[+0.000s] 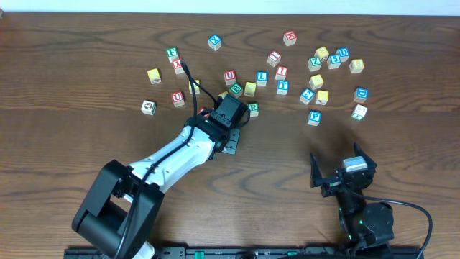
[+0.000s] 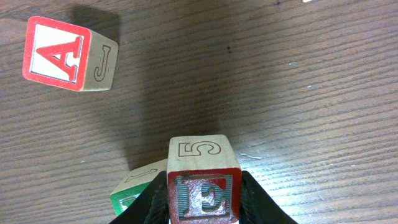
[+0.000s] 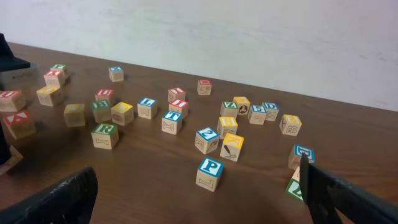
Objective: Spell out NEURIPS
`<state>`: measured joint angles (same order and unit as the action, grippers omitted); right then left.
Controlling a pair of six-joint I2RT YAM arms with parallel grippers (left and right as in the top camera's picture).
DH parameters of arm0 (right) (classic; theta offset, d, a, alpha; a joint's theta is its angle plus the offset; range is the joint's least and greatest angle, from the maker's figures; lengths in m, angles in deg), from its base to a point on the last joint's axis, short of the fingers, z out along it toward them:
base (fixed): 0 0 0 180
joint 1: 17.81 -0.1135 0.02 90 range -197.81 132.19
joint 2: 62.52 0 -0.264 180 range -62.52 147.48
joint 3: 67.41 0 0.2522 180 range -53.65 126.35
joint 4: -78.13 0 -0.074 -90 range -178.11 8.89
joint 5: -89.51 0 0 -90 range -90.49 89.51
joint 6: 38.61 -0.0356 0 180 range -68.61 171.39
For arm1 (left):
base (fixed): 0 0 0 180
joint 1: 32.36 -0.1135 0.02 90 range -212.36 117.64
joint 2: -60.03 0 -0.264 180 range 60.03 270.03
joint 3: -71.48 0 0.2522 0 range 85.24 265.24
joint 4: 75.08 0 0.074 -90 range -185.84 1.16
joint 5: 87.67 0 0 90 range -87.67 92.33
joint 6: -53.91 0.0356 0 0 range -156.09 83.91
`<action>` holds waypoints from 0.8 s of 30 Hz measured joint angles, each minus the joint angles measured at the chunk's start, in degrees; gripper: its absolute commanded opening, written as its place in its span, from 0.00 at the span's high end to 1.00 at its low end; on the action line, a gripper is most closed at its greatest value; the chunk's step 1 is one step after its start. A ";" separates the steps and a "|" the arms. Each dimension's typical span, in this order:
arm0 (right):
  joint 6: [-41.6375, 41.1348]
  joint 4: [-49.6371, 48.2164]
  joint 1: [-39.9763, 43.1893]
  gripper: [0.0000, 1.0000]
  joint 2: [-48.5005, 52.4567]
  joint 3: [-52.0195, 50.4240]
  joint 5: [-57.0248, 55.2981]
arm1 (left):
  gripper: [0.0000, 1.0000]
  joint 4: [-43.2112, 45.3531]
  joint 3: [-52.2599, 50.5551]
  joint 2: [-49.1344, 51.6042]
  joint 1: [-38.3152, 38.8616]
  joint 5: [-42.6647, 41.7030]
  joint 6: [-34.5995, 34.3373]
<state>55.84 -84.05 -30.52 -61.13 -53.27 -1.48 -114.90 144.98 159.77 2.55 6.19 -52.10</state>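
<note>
Left gripper [image 2: 204, 210] is clenched on the E cube [image 2: 200, 163], one finger on each side, with the red-framed E turned toward the wrist camera and a 5 on the face above it. A green cube [image 2: 132, 194] lies just beside it, and the A cube [image 2: 65, 53] is well apart. Whether the E cube is already off the counter [image 1: 402, 144] I cannot tell. The right gripper [image 1: 343, 171] waits near the front edge, jaws spread and holding nothing.

The other letters are scattered: the U cube [image 1: 229, 75], R cube [image 1: 253, 108], I cube [image 1: 282, 72] and P cube [image 1: 314, 117] stand in no row. So the step in hand seems to be the fetching of E, early in the task. The next move calls for a clean lift away from the green neighbour, then a placing on bare wood with the E readable and room left for N before it.
</note>
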 measured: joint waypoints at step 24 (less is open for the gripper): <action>0.00 0.00 0.00 0.01 0.00 0.02 0.00 | 0.93 -2.05 -0.02 0.00 0.00 -1.84 -1.97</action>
<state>55.84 -84.05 -30.52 -61.13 -53.24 -1.48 -116.96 144.96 159.77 2.55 4.36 -54.06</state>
